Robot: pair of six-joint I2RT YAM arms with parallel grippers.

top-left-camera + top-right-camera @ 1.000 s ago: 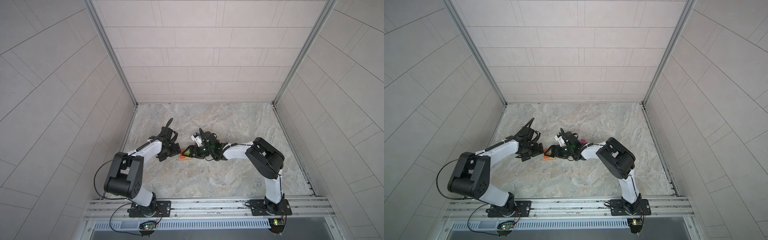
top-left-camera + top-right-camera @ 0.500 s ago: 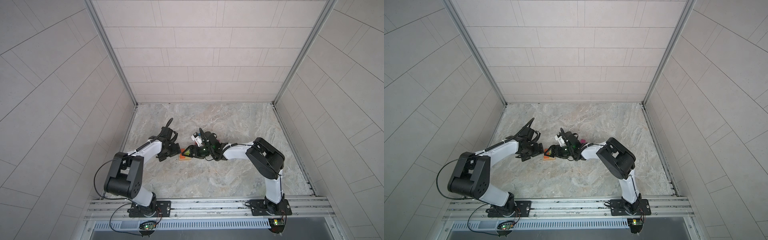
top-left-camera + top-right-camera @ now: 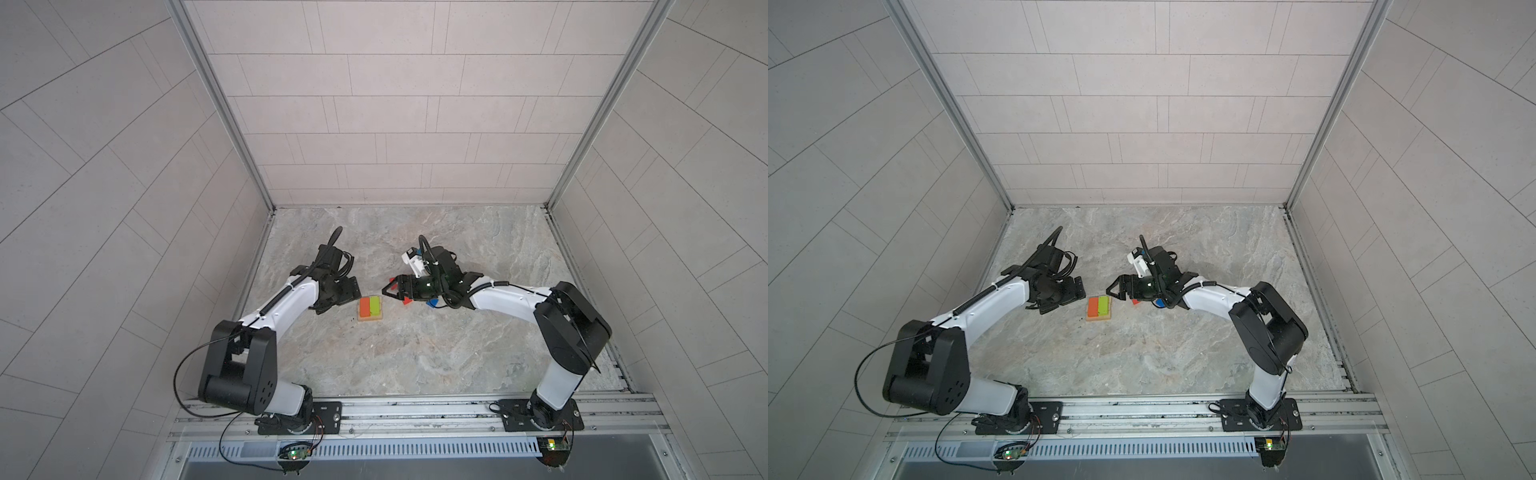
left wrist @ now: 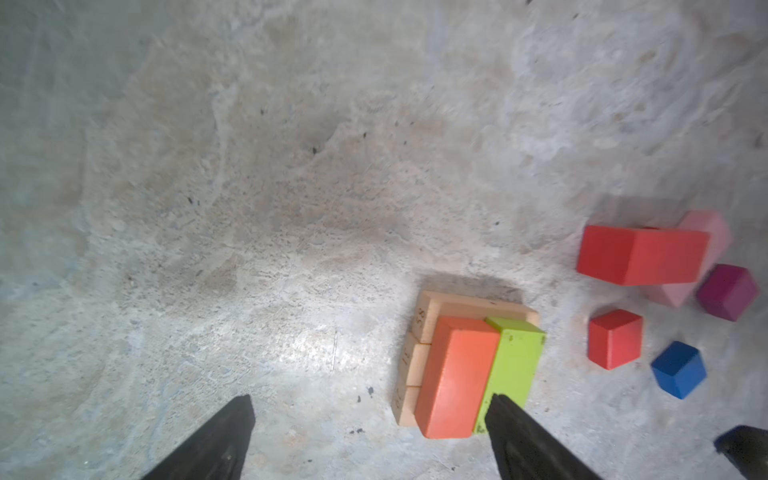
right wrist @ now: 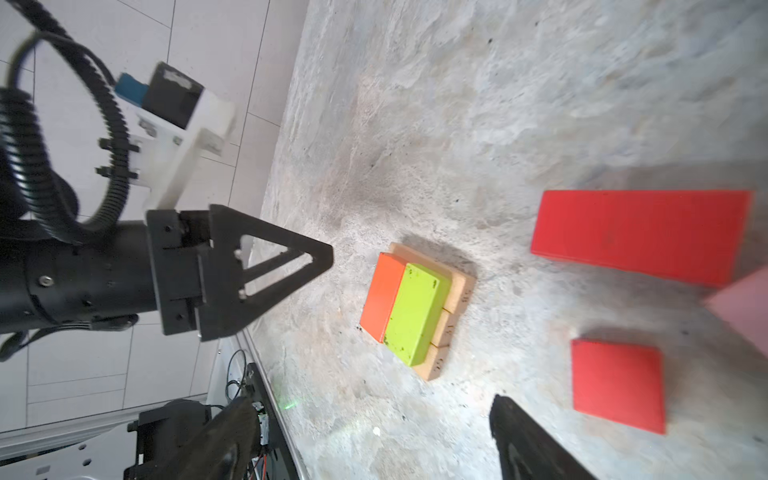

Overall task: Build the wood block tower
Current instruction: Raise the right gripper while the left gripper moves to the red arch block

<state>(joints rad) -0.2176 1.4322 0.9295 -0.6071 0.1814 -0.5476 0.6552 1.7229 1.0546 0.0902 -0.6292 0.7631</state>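
Observation:
The tower (image 3: 370,309) is a low stack: an orange oblong (image 4: 457,374) and a lime oblong (image 4: 515,361) lie side by side on tan bars (image 4: 419,353). My left gripper (image 3: 354,289) hovers open just left of it, holding nothing. My right gripper (image 3: 390,291) hangs open and empty just right of it. Loose wood blocks lie beside the tower under the right arm: a red arch (image 4: 640,253), a pink oblong (image 4: 710,232), and magenta (image 4: 727,291), red (image 4: 615,338) and blue (image 4: 679,369) cubes. The right wrist view shows the tower (image 5: 453,307), arch (image 5: 640,237) and red cube (image 5: 617,384).
The stone table (image 3: 415,357) is walled by tiled panels on three sides. A metal rail (image 3: 415,411) with both arm bases runs along the front edge. In the right wrist view a finger of the left gripper (image 5: 291,266) points at the tower from close by.

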